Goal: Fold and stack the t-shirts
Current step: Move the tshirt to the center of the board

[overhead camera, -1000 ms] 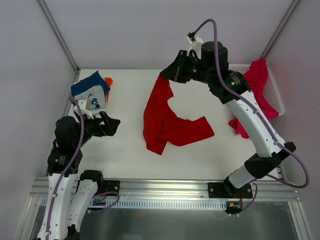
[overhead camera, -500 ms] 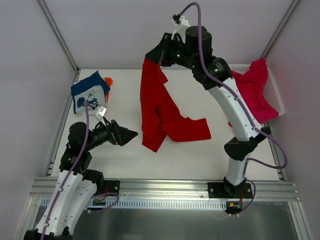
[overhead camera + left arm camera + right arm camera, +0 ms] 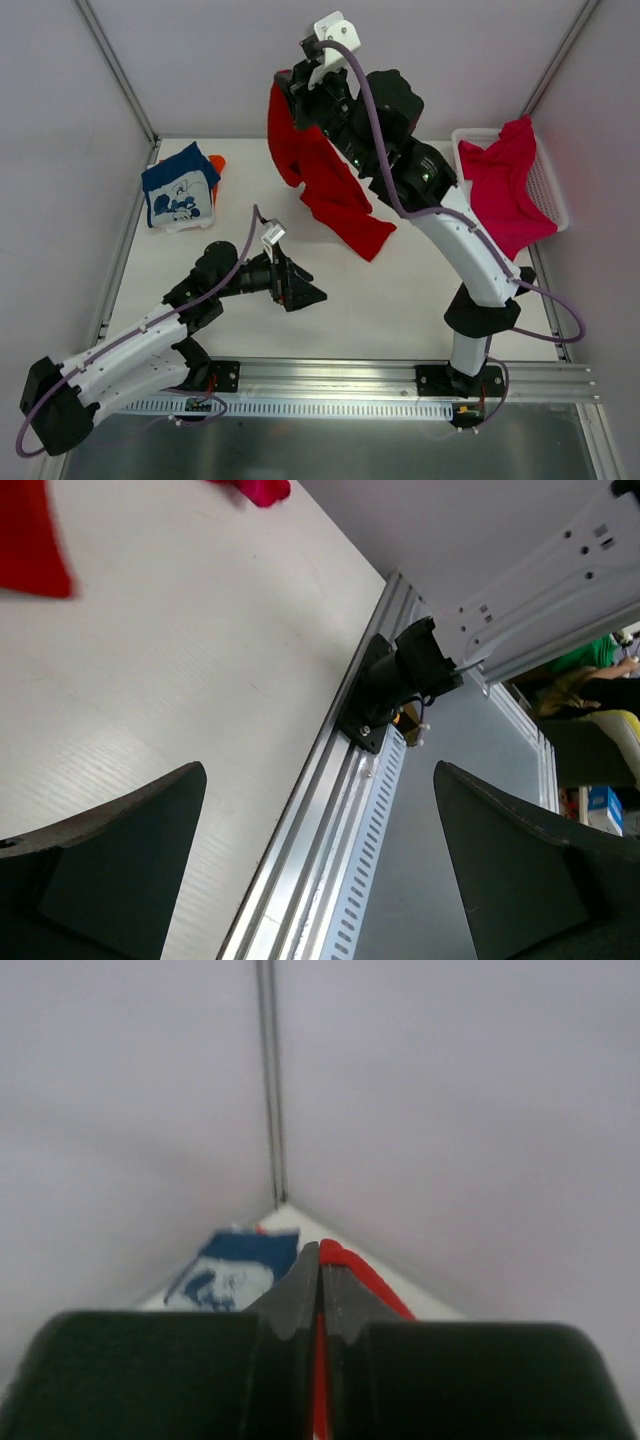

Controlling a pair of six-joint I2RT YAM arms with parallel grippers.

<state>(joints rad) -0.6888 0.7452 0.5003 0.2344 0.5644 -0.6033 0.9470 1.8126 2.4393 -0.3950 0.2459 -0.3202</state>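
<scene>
**Table stock: one red t-shirt lifted, three others lying**

1. Red t-shirt: raised above the far middle of the table. It hangs in a long crumpled drape from its top edge. Whether the lower tip touches the table cannot be told.
2. Right fingers: clenched tight on a fold of the red t-shirt. In the wrist view a red edge shows, pinched between them. The arm reaches high over the far side.
3. Left fingers: spread wide and grasping nothing. They are well above the near middle of the table, pointing right, well apart from the red cloth. The wrist view shows bare table and the aluminium rail between them.
4. Navy t-shirt: folded in the far left corner of the table, white cartoon print facing up.
5. Orange t-shirt: only a small edge shows, against the navy t-shirt's far right side.
6. Magenta-pink t-shirt: unfolded, draped in and over the white mesh basket at the far right of the table.
</scene>
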